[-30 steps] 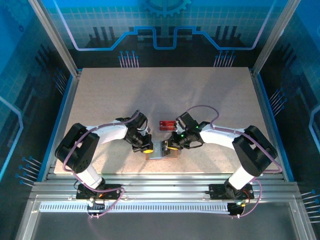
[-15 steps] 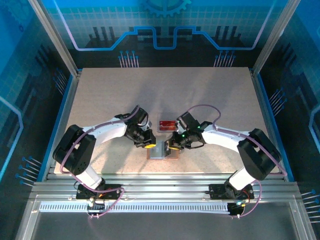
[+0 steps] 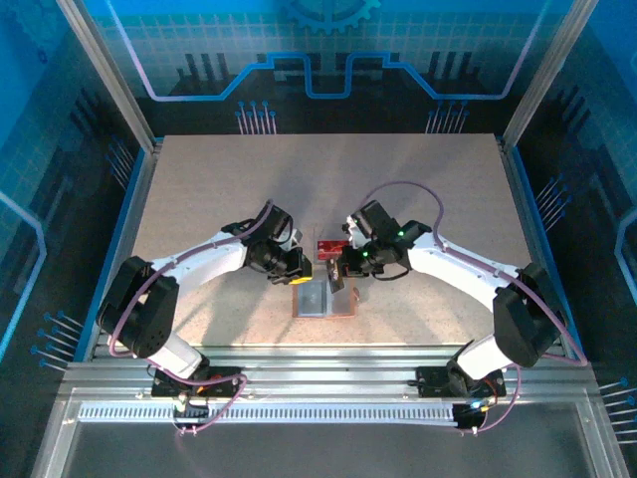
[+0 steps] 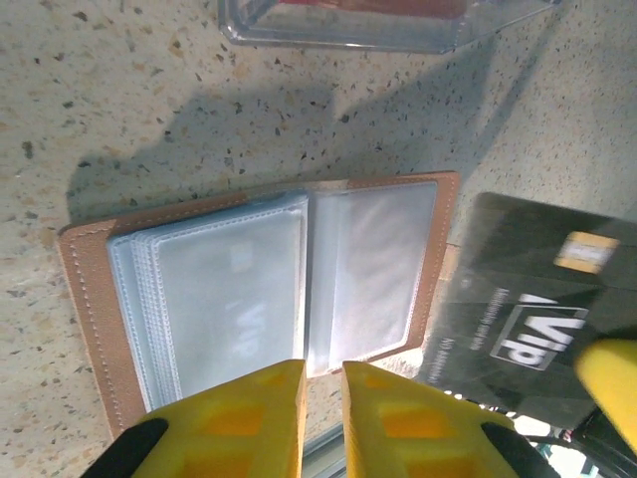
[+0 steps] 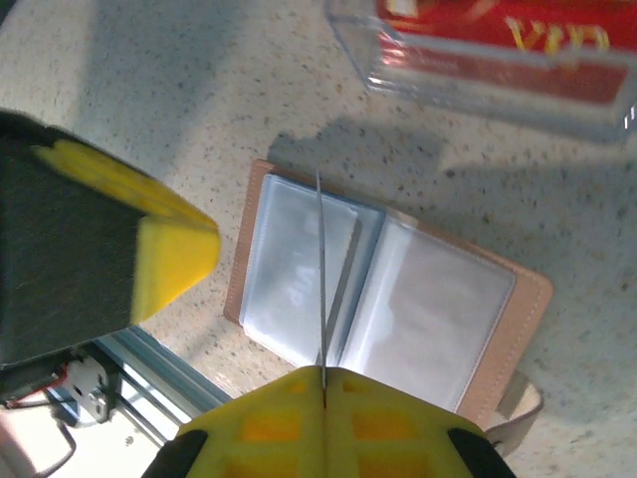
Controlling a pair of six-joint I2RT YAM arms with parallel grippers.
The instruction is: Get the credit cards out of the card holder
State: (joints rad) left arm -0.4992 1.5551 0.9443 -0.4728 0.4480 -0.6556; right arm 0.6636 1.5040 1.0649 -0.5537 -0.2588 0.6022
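The card holder (image 3: 317, 301) lies open and flat on the desk (image 3: 219, 179) near its front edge, between the two arms, with its pale clear-sleeved panels facing up and a tan border around them. The left gripper (image 3: 301, 271) hangs over the holder's left far corner and the right gripper (image 3: 338, 277) over its far side near the fold, the two close together but not touching. Seen from the left wrist, the left gripper (image 4: 323, 383) has its yellow jaws parted by only a narrow slit with nothing between them; the card holder (image 4: 229, 289) lies just beyond their tips, and no contact with it can be seen. Seen from the right wrist, the right gripper (image 5: 323, 383) has its jaws pressed together on a credit card (image 5: 320, 269), which shows there as a thin edge standing over the fold of the card holder (image 5: 418, 309). Whether the card's far end touches the sleeves cannot be told. In the left wrist view that credit card (image 4: 518, 309) shows a dark face with "VIP" lettering, tilted, by the holder's right border. A clear box (image 3: 330, 247) sits on the desk just beyond the holder, with red cards (image 5: 518, 35) inside it.
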